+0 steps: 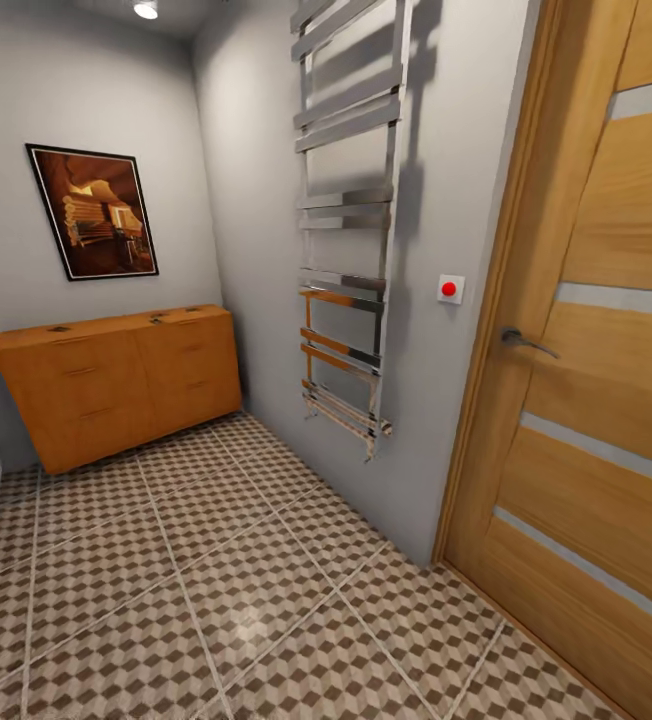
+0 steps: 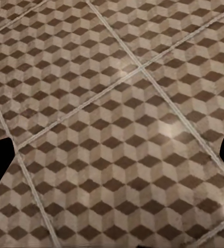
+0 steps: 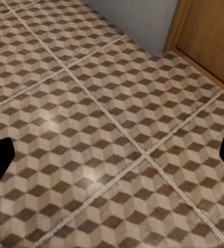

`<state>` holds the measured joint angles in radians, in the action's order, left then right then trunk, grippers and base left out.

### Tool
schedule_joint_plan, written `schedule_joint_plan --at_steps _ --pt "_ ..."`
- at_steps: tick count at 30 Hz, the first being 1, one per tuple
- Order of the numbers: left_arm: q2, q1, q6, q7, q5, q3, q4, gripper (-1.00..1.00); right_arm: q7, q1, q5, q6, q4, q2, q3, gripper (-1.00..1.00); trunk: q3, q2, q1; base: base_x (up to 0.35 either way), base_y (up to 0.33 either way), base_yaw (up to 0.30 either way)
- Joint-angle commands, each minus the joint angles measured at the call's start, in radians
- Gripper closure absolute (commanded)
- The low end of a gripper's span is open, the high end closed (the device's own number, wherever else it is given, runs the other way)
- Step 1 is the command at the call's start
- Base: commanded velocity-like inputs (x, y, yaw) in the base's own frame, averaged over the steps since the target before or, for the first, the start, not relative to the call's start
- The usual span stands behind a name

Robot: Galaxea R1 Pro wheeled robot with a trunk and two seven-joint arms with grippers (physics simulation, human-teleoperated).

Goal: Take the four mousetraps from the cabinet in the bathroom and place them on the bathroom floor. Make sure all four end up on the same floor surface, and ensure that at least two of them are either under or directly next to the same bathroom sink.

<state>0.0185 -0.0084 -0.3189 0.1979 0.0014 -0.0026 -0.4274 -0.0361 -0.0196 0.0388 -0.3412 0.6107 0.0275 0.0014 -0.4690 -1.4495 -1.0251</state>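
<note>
- Two columns of drawers make the cabinet (image 1: 121, 385), which stands at the far left against the grey wall; small dark things lie on its top, too small to name.
- Tiled bathroom floor (image 1: 226, 590) lies in front of it.
- Left gripper (image 2: 112, 155) hangs over the tiles, fingertips wide apart, holding nothing.
- Right gripper (image 3: 112, 160) is also spread wide, near the door (image 1: 606, 380).

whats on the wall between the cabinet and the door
In the head view, a chrome towel rail hangs on the grey wall between the cabinet and the door, with a red button beside the door frame.
</note>
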Motion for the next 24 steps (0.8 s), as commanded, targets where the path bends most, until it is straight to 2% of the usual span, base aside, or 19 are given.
schedule_joint_plan --at_steps 1,19,24 --pt "0.0 -0.001 -0.003 0.003 0.0 0.0 0.001 -1.0 -0.004 0.0 0.004 -0.002 0.0 0.0 0.0 -1.0 -0.001 -0.001 0.0 0.0 0.0 0.272" --pt "-0.002 -0.001 -0.003 0.003 0.0 -0.001 0.007 -1.0 -0.004 0.0 0.004 -0.002 0.0 0.0 0.0 -1.0 -0.001 -0.001 0.0 0.0 0.0 0.258" --pt "-0.002 -0.001 -0.003 0.003 0.0 -0.001 0.008 -1.0 -0.004 0.0 0.004 -0.002 0.0 0.0 0.0 -1.0 -0.001 -0.001 0.0 0.078 -0.082 0.25"
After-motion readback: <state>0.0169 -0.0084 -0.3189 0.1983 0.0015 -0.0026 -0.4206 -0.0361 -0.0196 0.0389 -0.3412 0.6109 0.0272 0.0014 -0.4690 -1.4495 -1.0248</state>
